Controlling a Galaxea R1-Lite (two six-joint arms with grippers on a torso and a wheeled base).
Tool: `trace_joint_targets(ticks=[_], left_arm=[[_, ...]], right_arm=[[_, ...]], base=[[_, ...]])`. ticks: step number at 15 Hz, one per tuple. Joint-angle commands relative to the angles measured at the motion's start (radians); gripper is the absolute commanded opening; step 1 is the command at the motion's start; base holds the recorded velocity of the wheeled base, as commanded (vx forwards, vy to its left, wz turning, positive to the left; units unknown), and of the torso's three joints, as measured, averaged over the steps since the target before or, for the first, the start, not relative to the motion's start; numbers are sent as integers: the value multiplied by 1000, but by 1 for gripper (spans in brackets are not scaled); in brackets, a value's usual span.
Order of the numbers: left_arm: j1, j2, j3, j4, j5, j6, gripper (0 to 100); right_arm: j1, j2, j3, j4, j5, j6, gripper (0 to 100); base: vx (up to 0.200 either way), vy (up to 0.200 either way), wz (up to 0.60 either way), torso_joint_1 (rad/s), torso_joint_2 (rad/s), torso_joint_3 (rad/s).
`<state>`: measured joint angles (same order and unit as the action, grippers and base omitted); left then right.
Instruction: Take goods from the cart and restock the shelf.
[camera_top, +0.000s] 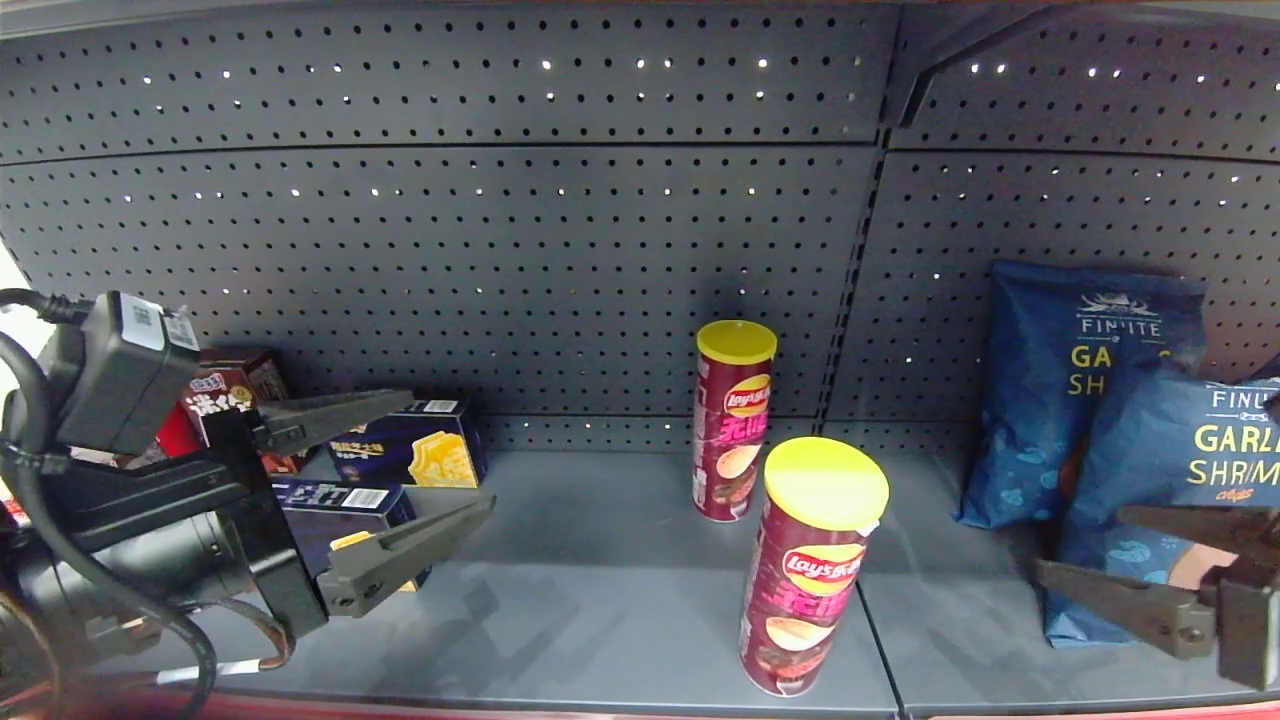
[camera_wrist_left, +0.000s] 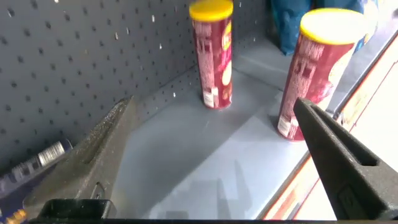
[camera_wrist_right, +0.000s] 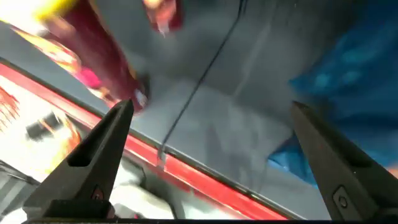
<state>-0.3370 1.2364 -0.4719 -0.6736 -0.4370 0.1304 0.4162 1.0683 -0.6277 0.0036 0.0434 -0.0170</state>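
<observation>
Left gripper (camera_top: 450, 452) gapes wide lower left; right gripper (camera_top: 1085, 545) gapes lower right by bags (camera_top: 1175, 450); front can (camera_top: 805, 570) and rear can (camera_top: 733, 420) stand centre.

Maroon yellow-lidded cans (camera_top: 800, 590), blue bags (camera_top: 1060, 390), grey perforated backboard (camera_top: 450, 250)

The right claw (camera_top: 1080, 542) is cut off by the picture's edge. It covers the lower corner of the front blue bag (camera_top: 1170, 470) behind it, and that bag is cropped too. Behind the left claw (camera_top: 450, 452), the red box (camera_top: 225, 390) and the dark blue box (camera_top: 345, 505) are half hidden. In the wrist view, the can (camera_wrist_right: 106, 56) just beyond one finger of the right claw is only a blur.
</observation>
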Motion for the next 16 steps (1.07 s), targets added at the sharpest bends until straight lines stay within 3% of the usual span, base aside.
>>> trace_joint_targets(ticks=[1,13,16], left_arm=[[3,2,26,-3,-2,0,100],[0,37,4,-4,0,5,100],[0,32,16,-3,1,5,100]], right_arm=[[49,133,37,-11,-14,-1,100],[165,348,-1,-59,-54,23,100],[171,437,-14,-177,-123,22,100]], base=[[0,0,0,0,0,0],[0,0,0,0,0,0],[0,0,0,0,0,0]])
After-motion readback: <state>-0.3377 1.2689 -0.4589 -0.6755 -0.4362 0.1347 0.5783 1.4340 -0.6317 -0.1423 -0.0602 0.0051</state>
